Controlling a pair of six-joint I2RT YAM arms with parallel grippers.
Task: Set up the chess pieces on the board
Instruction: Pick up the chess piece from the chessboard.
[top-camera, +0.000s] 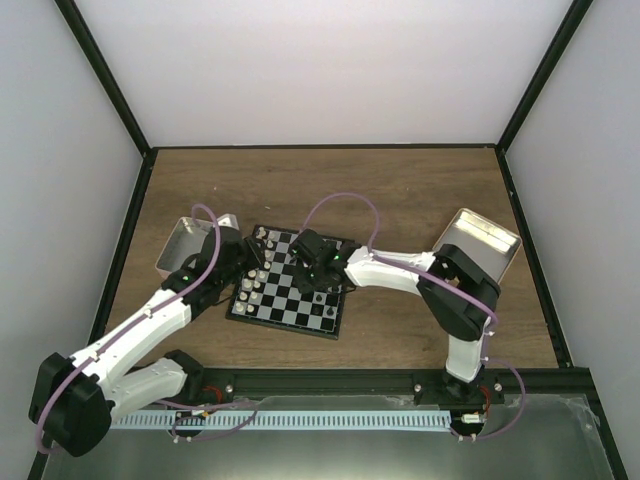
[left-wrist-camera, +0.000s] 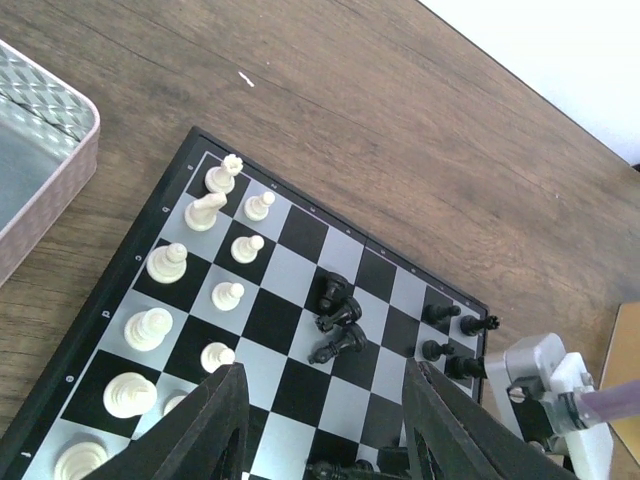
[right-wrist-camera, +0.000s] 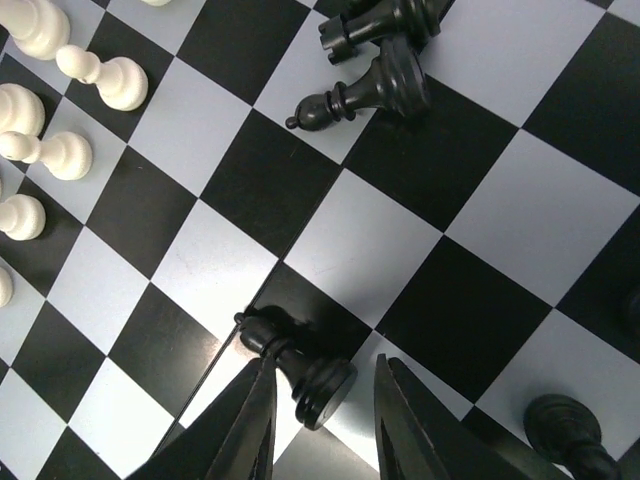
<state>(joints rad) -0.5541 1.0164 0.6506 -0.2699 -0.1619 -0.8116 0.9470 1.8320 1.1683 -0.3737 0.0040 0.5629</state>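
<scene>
Right gripper is partly open, fingers either side of a toppled black bishop on the board. Left gripper hangs wide open over the board's white end. White pieces stand there, and a few black pieces are flopped over mid-board.

Left wrist view: small square black-and-white checkered chessboard, thin black border. Row of tiny white coordinate marks printed along border edge beside cream chess pieces. One mark there reads like "D". Others on same edge too small and blurred to call, could be letters or digits. Faint white specks on far border as well, unreadable. Right wrist view, close over squares: no lettering in shot. Top view: board marks too small, nothing legible anywhere.
</scene>
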